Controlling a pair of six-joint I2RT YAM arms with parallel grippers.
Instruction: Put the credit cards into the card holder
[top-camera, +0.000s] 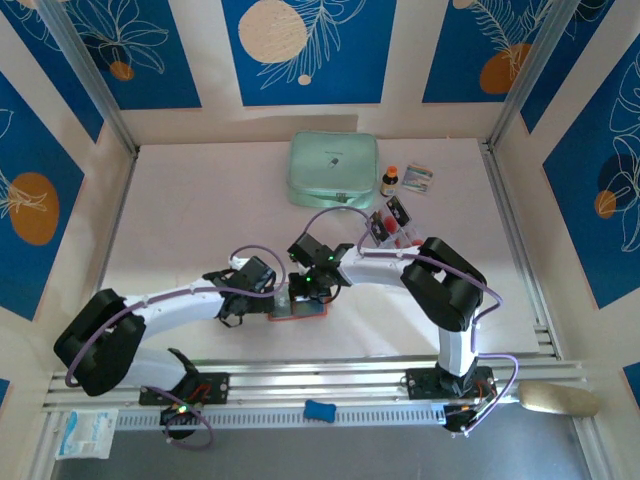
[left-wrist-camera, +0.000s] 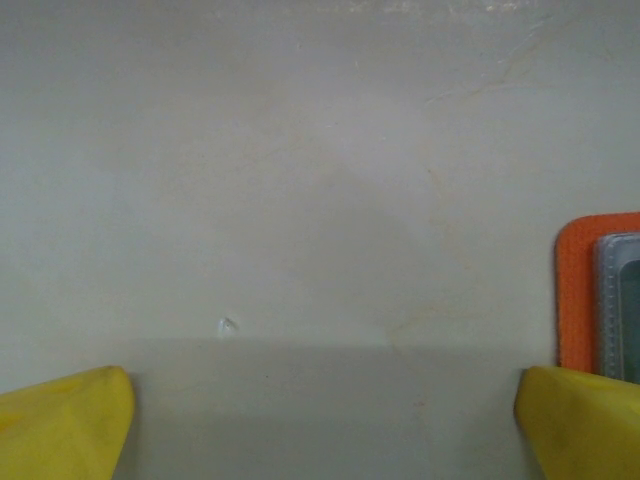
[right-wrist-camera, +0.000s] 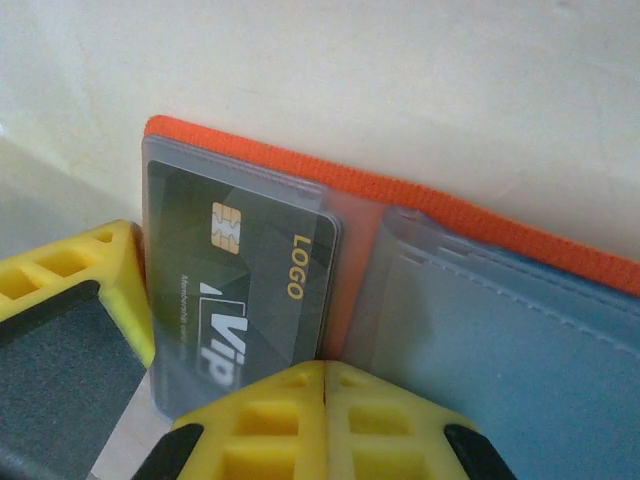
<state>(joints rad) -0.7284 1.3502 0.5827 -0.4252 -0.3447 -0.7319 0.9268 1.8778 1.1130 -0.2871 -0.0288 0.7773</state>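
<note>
Right gripper (right-wrist-camera: 325, 385), jaws pressed together, sat 6 o'clock of dark plastic credit card (right-wrist-camera: 240, 280) in orange leather-like card holder (right-wrist-camera: 480, 225); left gripper (left-wrist-camera: 320, 420) spread, unpinned holder could skid

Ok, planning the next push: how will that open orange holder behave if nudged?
Probably floppy: the holder lies open, its thin clear sleeves bowing at the fold. Likely light, so it may slide on the smooth table. The card inside should stiffen that side.
</note>
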